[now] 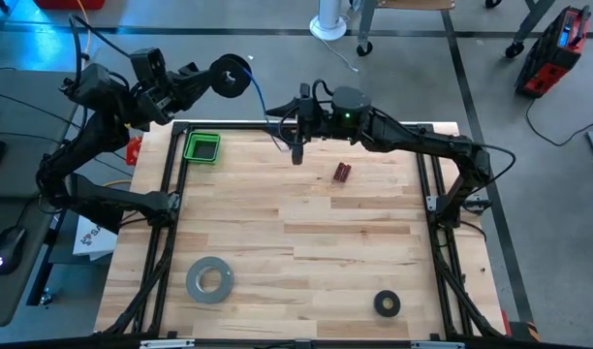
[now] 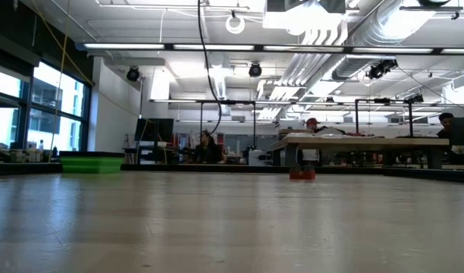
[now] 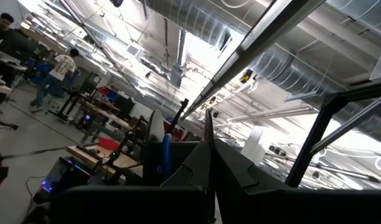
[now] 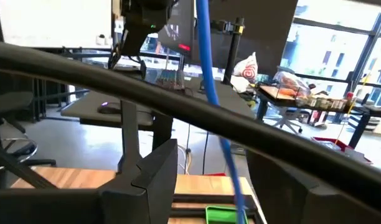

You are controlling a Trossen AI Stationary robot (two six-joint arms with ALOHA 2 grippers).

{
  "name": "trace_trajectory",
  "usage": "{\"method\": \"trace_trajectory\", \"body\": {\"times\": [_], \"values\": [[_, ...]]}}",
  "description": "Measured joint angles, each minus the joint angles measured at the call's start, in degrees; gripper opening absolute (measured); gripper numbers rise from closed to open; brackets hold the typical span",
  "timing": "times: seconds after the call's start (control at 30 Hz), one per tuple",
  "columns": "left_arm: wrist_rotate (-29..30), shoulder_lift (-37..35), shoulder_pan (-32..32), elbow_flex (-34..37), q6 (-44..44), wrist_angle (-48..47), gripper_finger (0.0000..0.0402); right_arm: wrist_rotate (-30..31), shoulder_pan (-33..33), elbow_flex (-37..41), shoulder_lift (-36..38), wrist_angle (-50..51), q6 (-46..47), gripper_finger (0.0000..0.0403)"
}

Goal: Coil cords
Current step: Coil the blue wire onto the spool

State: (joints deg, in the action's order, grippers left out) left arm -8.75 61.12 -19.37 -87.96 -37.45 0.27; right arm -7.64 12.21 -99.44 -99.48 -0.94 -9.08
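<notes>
Up past the table's far-left corner, my left gripper (image 1: pixel 202 76) is pressed shut on the small black spool (image 1: pixel 231 75), holding it in the air so cord can wind on without dragging on wood. The blue cord (image 1: pixel 259 92) runs from the spool to my right gripper (image 1: pixel 297 155), whose fingers (image 4: pixel 154 168) stand spread with the cord passing loosely between them, I judge as a guide. Both hover near the far edge; the green bin (image 1: pixel 202 146) sits just beside, while the middle of the table (image 1: pixel 306 242) lies open.
</notes>
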Motion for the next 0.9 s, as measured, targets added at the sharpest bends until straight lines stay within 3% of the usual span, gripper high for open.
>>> {"method": "trace_trajectory", "body": {"times": [0.53, 0.9], "values": [[0.26, -0.02, 0.02, 0.00, 0.63, 0.05, 0.0000, 0.30, -0.77, 0.02, 0.04, 1.16, -0.20, 0.0086], [0.28, -0.04, 0.02, 0.00, 0.63, 0.03, 0.0000, 1.25, -0.70, 0.02, 0.04, -0.03, 0.00, 0.0079]]}}
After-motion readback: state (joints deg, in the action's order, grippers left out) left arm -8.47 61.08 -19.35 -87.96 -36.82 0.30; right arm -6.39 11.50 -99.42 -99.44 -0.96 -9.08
